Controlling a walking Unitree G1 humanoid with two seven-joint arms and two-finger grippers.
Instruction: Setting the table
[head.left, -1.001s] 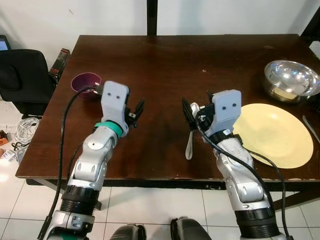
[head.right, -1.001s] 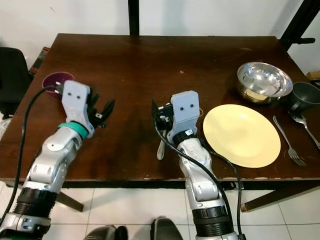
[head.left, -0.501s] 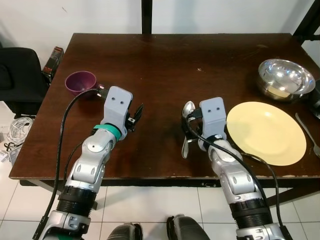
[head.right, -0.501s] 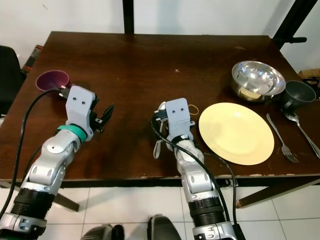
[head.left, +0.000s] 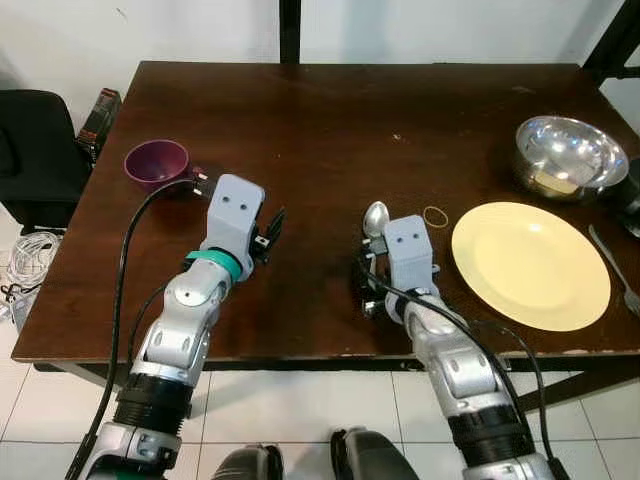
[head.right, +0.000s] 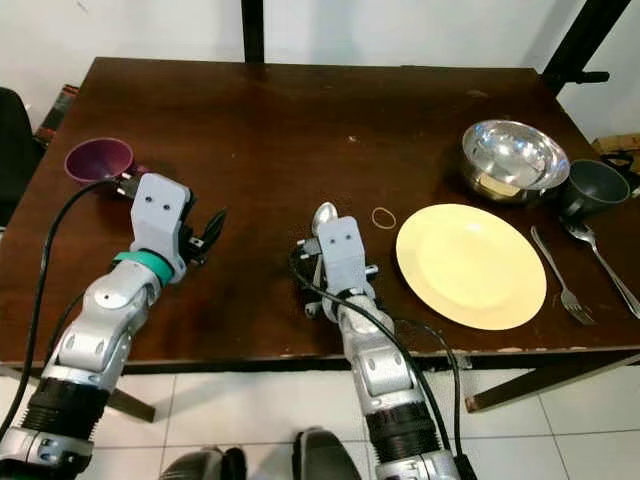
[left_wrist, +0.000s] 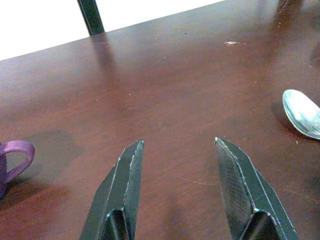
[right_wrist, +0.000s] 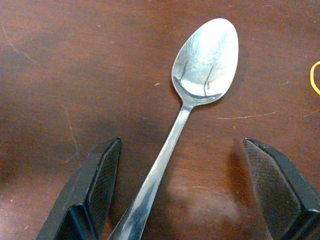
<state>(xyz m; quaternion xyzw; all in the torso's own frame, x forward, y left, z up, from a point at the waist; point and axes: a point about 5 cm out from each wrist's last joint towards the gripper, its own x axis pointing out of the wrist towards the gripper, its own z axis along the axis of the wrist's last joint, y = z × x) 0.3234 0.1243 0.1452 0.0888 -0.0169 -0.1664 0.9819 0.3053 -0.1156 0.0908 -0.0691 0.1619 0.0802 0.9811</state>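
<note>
The spoon lies lengthwise between the right pincer's spread fingers; the left pincer, also apart, hovers farther off.

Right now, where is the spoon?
The spoon lies flat on the brown table between the open fingers of the right gripper, just left of the yellow plate and the rubber band.

My head cameras look steeply down over the table; both wrist cameras skim it close, sharing the spoon.
</note>
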